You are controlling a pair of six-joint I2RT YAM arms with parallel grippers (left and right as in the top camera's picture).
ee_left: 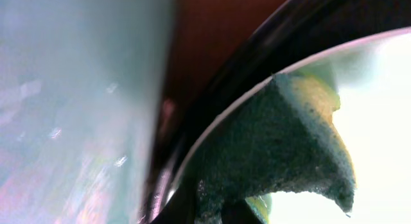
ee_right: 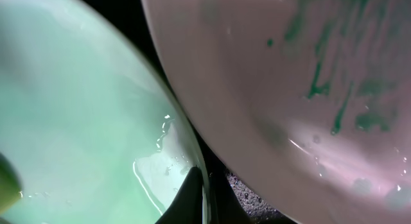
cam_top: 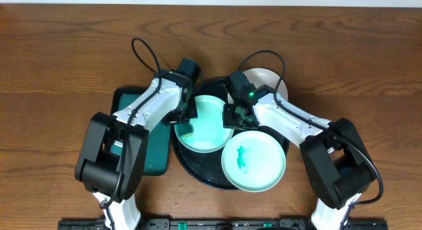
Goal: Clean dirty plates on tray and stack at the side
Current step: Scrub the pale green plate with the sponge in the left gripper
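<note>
left jaws pinch the sponge [ee_left: 276,153] on the mint plate [cam_top: 214,128] at the tray's [cam_top: 191,169] left side, right jaws nip that plate's rim; i'd scrub firmly, keeping it steady.

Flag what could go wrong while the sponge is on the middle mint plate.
1. The right gripper pinches only the rim of the middle mint plate. The sponge pressing at the opposite edge could tip the plate or twist it loose.
2. The smeared plate sits right beside it on the black tray, so a slip could knock that plate or smear green onto the one being cleaned.
</note>
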